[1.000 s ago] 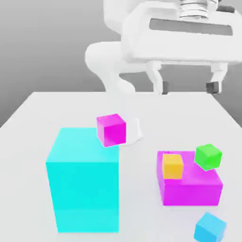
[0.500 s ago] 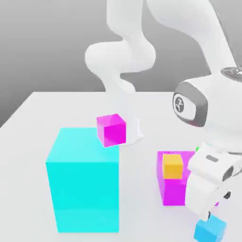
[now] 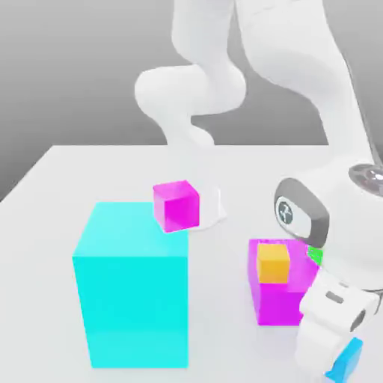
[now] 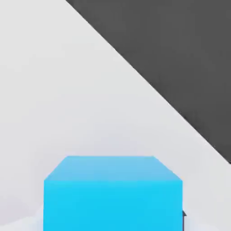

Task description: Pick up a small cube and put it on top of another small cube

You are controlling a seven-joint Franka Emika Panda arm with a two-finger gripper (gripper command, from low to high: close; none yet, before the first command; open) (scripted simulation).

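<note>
Beside the large magenta block [image 3: 280,303], the small blue cube [image 3: 348,360] has just been clamped by the lowered gripper [image 3: 336,366], ready for lifting.

The robot arm [image 3: 314,97] has a smooth, faintly glossy white shell like moulded plastic, with a darker grey matt ring around one joint cap. The table [image 3: 90,172] is a plain, smooth, matt white surface. The large cyan block [image 3: 131,288], the small magenta cube [image 3: 177,206], the magenta block [image 3: 275,303], the orange cube [image 3: 274,262] and the small blue cube [image 4: 113,194] all look like flat-coloured, smooth, untextured solids with a matt finish.
</note>
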